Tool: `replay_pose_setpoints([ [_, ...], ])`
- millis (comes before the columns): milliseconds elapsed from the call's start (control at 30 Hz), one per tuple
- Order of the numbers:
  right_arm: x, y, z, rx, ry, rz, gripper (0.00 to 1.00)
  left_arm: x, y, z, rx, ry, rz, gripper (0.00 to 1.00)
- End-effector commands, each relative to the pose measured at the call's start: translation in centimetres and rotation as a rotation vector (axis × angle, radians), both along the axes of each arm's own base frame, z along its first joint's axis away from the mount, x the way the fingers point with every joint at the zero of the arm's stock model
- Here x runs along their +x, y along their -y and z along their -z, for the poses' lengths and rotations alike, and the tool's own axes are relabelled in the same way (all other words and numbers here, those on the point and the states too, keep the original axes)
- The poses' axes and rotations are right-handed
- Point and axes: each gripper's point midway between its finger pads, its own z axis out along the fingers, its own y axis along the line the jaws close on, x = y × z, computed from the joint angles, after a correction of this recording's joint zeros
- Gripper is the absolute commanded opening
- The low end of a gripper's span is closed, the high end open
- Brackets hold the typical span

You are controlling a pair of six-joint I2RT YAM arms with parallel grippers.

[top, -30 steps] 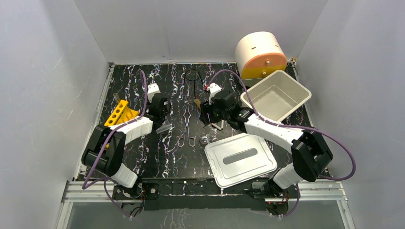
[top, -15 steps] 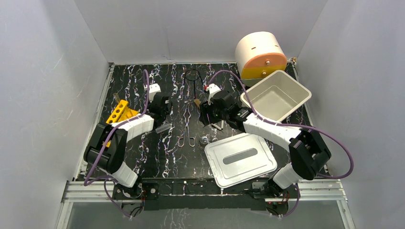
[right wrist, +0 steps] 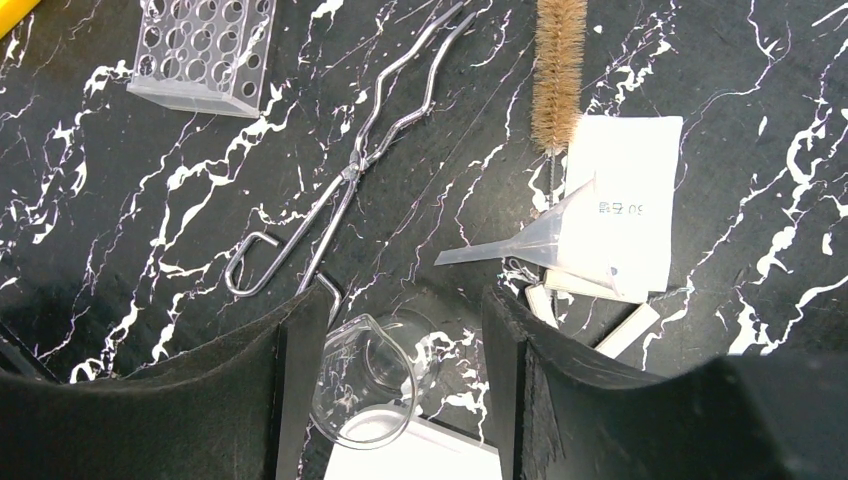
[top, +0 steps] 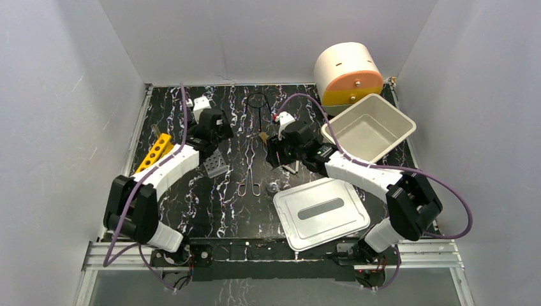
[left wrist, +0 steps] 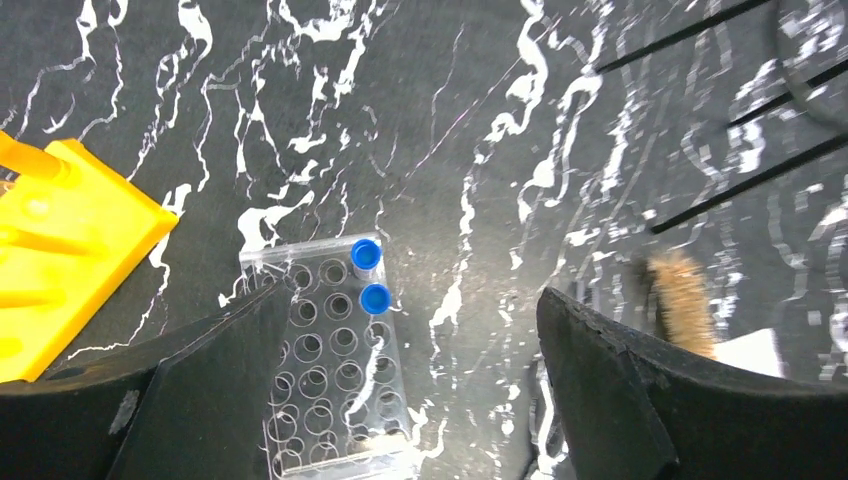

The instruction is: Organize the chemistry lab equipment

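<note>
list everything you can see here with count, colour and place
tube rack: 1, clear, left of centre
tubes: 2, blue caps, at one end of the tube rack
yellow rack: 1, yellow, left edge
tongs: 1, metal, centre
brush: 1, brown bristles, right of the tongs' tips
wire loop: 1, black, far centre
paper: 1, white, by the brush
funnel: 1, clear, at the paper's edge
sticks: at least 2, white, by the paper
beaker: 1, clear, centre
bin: 1, white, right
lid: 1, white, near right
drum: 1, white and orange, far right
table: 1, black marbled
left pincer: open, over the tube rack
right pincer: open, over the beaker
</note>
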Motion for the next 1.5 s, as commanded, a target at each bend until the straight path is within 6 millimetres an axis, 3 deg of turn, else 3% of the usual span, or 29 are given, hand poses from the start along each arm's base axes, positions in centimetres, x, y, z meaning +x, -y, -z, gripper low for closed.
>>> replay_pose_setpoints([
  [0, 1.3, -0.3, -5.0, 0.083, 0.081, 0.037, 0.67, -0.8, 0.4, -6.4, -0.085, 0.074, 0.003, 0.95],
  [133, 1.4, 0.1, -5.2, 0.066, 0.042, 0.067, 0.72, -2.0, 1.8, -9.2, -0.147, 0.068, 0.095, 0.96],
  [267, 1.6, 0.2, -4.6, 0.043, -0.027, 0.110, 0.75, -3.7, 5.3, -11.2, -0.239, 0.042, 0.309, 0.97],
  [433, 2.3, 0.7, -4.3, 0.033, -0.080, 0.200, 0.81, -6.4, 7.5, -12.5, -0.318, 0.024, 0.472, 0.98],
  [533, 2.2, 1.5, -3.8, -0.009, -0.129, 0.253, 0.81, -7.8, 7.5, -12.4, -0.328, 0.007, 0.504, 0.98],
  [700, 0.1, 2.4, -3.1, -0.089, -0.239, 0.240, 0.85, -10.4, 7.5, -12.8, -0.370, -0.019, 0.536, 0.98],
  [833, -1.1, 3.2, -1.9, -0.155, -0.327, 0.281, 0.86, -11.4, 6.3, -12.8, -0.373, -0.014, 0.478, 0.98],
  [933, -1.6, 2.6, -1.9, -0.171, -0.344, 0.294, 0.86, -11.7, 4.8, -12.6, -0.358, -0.012, 0.385, 0.98],
  [1100, 2.1, 0.5, -4.3, -0.156, -0.243, 0.314, 0.87, -12.3, 3.8, -12.7, -0.354, -0.007, 0.336, 0.98],
  [1233, 7.8, -1.5, -7.8, -0.150, -0.098, 0.372, 0.87, -12.7, 3.1, -13.4, -0.341, 0.009, 0.315, 0.98],
  [1333, 11.9, -2.3, -8.4, -0.174, -0.040, 0.417, 0.89, -12.6, 2.6, -14.1, -0.332, 0.020, 0.289, 0.98],
  [1367, 13.5, -2.6, -9.7, -0.150, -0.012, 0.433, 0.89, -12.5, 2.5, -14.1, -0.329, 0.022, 0.286, 0.98],
  [1467, 17.3, -2.6, -8.0, -0.163, -0.022, 0.496, 0.89, -12.2, 2.2, -14.3, -0.317, 0.025, 0.264, 0.98],
])
